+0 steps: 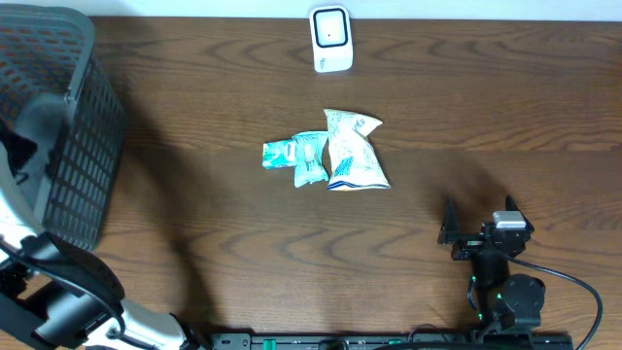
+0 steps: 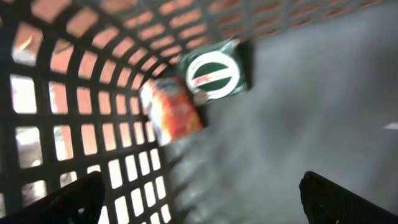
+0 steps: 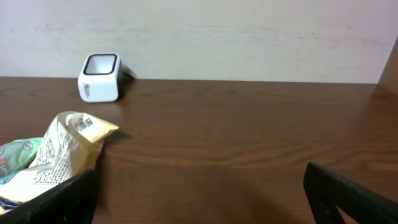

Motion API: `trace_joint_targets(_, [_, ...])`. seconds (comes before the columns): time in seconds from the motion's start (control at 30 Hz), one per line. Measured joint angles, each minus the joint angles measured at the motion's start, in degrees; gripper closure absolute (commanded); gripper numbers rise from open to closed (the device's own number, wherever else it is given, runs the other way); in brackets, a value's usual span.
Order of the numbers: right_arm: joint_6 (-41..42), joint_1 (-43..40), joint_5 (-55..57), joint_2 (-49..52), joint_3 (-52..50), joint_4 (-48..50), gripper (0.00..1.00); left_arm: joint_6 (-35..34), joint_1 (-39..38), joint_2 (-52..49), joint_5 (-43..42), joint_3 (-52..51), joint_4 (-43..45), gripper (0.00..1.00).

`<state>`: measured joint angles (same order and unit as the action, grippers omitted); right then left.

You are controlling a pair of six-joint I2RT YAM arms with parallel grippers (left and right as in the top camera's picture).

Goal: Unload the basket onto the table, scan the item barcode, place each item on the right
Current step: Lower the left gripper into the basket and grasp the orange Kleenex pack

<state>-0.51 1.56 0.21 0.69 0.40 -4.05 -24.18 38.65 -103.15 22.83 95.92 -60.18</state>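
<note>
My left gripper (image 2: 202,200) hangs open inside the black mesh basket (image 1: 68,126), with nothing between its fingers. Below it on the basket floor lie a green box with a white round label (image 2: 214,70) and an orange packet (image 2: 174,112), blurred. A cream snack bag (image 1: 352,151) lies mid-table, and a barcode on it (image 3: 84,124) shows in the right wrist view. Teal packets (image 1: 296,156) touch its left side. The white scanner (image 1: 330,39) stands at the far edge. My right gripper (image 1: 478,219) rests open and empty at the near right, apart from the bags.
The basket fills the left end of the table and its wall (image 2: 74,124) rises close to my left fingers. A pale wall (image 3: 249,37) stands behind the scanner (image 3: 99,78). Bare wood (image 3: 249,143) lies ahead of the right gripper (image 3: 202,199).
</note>
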Motion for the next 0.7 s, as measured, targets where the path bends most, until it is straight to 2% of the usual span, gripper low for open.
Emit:
trace_joint_targets(0.37, [0.02, 0.00, 0.00, 0.00, 0.00, 0.00, 0.01, -3.04, 5.20, -1.55, 0.98, -2.69, 1.51, 0.02])
trace_joint_targets(0.7, [0.02, 0.00, 0.00, 0.00, 0.00, 0.00, 0.01, -3.02, 5.49, -1.88, -0.07, -2.69, 2.38, 0.02])
